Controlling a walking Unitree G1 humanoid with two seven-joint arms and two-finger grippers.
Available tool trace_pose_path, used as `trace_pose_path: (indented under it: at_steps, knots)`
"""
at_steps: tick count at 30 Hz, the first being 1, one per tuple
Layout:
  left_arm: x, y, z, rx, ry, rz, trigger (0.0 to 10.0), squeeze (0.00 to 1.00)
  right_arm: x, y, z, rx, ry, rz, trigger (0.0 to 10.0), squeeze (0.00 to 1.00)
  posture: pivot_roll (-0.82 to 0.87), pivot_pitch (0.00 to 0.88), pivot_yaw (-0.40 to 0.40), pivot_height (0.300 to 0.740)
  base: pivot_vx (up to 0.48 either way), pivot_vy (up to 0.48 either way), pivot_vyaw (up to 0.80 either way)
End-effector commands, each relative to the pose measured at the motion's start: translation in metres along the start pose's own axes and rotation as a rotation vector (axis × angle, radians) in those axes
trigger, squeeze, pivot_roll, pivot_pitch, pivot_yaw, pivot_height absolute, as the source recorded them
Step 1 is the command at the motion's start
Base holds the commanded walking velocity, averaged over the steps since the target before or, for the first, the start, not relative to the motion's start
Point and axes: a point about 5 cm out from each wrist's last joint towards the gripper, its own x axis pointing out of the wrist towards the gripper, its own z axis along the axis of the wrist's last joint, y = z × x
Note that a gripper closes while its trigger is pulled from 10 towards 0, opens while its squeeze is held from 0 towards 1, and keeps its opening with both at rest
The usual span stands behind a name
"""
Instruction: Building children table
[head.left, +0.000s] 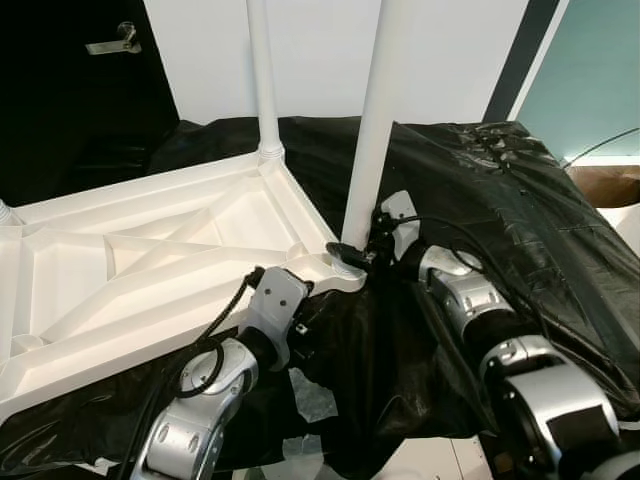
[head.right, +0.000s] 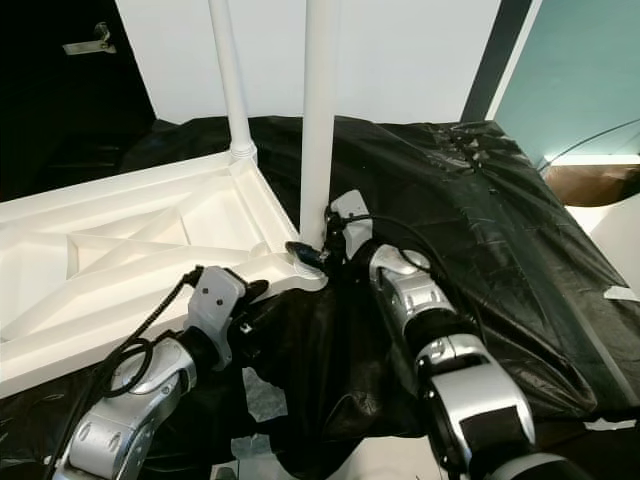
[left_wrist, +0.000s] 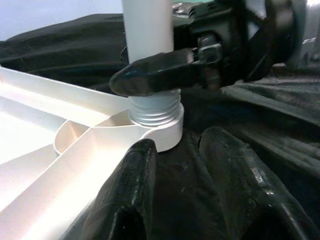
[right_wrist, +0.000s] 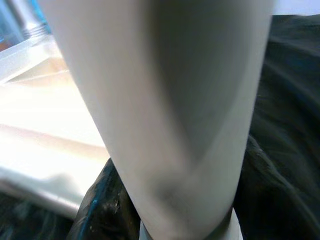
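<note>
While black sheeting (head.left: 520, 200) covers the surface, right tool (head.left: 352, 252) seemingly grips white leg (head.left: 372, 130); left tool (left_wrist: 192, 192) unclenched.

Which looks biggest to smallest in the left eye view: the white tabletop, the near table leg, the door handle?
1. White tabletop, upside down on the black sheet.
2. Near table leg, cut off at the top edge, so its full length is unknown.
3. Door handle, far from the camera, so it looks smaller.
</note>
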Motion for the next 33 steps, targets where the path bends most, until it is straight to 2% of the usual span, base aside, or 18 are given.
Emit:
trace_pose_path:
  at_steps: [1, 7, 9, 10, 11, 12, 13, 14, 17, 23, 24, 25, 26, 33]
  knots:
    - [-0.001, -0.002, 0.0, 0.002, 0.008, 0.004, 10.0, 0.0, -0.002, 0.004, -0.017, 0.029, 0.076, -0.027, 10.0, 0.0, 0.14, 0.015, -0.046, 0.74, 0.0, 0.0, 0.0]
    - [-0.002, -0.002, -0.001, 0.0, 0.008, 0.005, 10.0, 0.0, 0.0, 0.01, -0.021, 0.087, 0.07, -0.147, 10.0, 0.0, 0.14, 0.012, -0.053, 0.74, 0.0, 0.0, 0.0]
    - [-0.002, -0.003, -0.001, 0.001, 0.009, 0.005, 10.0, 0.0, 0.004, 0.015, -0.021, 0.146, 0.049, -0.281, 10.0, 0.0, 0.14, 0.008, -0.053, 0.74, 0.0, 0.0, 0.0]
    - [-0.002, -0.003, -0.001, 0.001, 0.009, 0.005, 10.0, 0.0, 0.004, 0.015, -0.021, 0.146, 0.049, -0.281, 10.0, 0.0, 0.14, 0.008, -0.053, 0.74, 0.0, 0.0, 0.0]
    - [-0.002, -0.003, -0.001, 0.002, 0.009, 0.004, 10.0, 0.0, 0.005, 0.017, -0.02, 0.164, 0.045, -0.319, 10.0, 0.0, 0.14, 0.008, -0.053, 0.74, 0.0, 0.0, 0.0]
    - [-0.002, -0.003, -0.001, 0.003, 0.008, 0.002, 10.0, 0.0, 0.007, 0.017, -0.017, 0.167, 0.029, -0.408, 10.0, 0.0, 0.15, 0.006, -0.055, 0.74, 0.0, 0.0, 0.0]
    - [-0.002, -0.003, -0.001, 0.003, 0.008, 0.002, 10.0, 0.0, 0.007, 0.017, -0.017, 0.167, 0.029, -0.408, 10.0, 0.0, 0.15, 0.006, -0.055, 0.74, 0.0, 0.0, 0.0]
    - [-0.001, -0.003, 0.0, 0.005, 0.005, 0.0, 10.0, 0.0, 0.009, 0.02, -0.014, 0.189, 0.029, -0.502, 10.0, 0.0, 0.14, 0.006, -0.059, 0.74, 0.0, 0.0, 0.0]
    - [0.0, -0.004, 0.0, 0.005, 0.006, -0.002, 10.0, 0.0, 0.009, 0.024, -0.01, 0.226, 0.006, -0.556, 10.0, 0.0, 0.14, 0.007, -0.058, 0.74, 0.0, 0.0, 0.0]
    - [0.001, -0.006, 0.0, -0.002, 0.008, -0.008, 10.0, 0.0, 0.008, 0.028, -0.003, 0.236, -0.021, -0.545, 10.0, 0.0, 0.14, 0.011, -0.057, 0.74, 0.0, 0.0, 0.0]
    - [0.001, -0.006, 0.0, -0.003, 0.008, -0.005, 10.0, 0.0, 0.006, 0.027, -0.002, 0.237, -0.039, -0.54, 10.0, 0.61, 0.14, 0.018, -0.058, 0.74, 0.0, 0.0, 0.0]
    - [0.001, -0.006, 0.0, -0.003, 0.008, -0.005, 10.0, 0.0, 0.006, 0.027, -0.002, 0.237, -0.039, -0.54, 10.0, 0.61, 0.14, 0.018, -0.058, 0.74, 0.0, 0.0, 0.0]
    - [0.0, -0.006, 0.0, -0.005, 0.009, -0.002, 10.0, 0.0, 0.002, 0.024, 0.001, 0.236, -0.07, -0.52, 10.0, 1.0, 0.14, 0.019, -0.059, 0.74, 0.0, 0.0, 0.0]
    - [0.0, -0.006, 0.0, -0.009, 0.011, 0.004, 10.0, 0.0, -0.011, 0.016, 0.004, 0.232, -0.118, -0.484, 10.0, 1.0, 0.13, 0.031, -0.064, 0.74, 0.0, 0.0, 0.0]
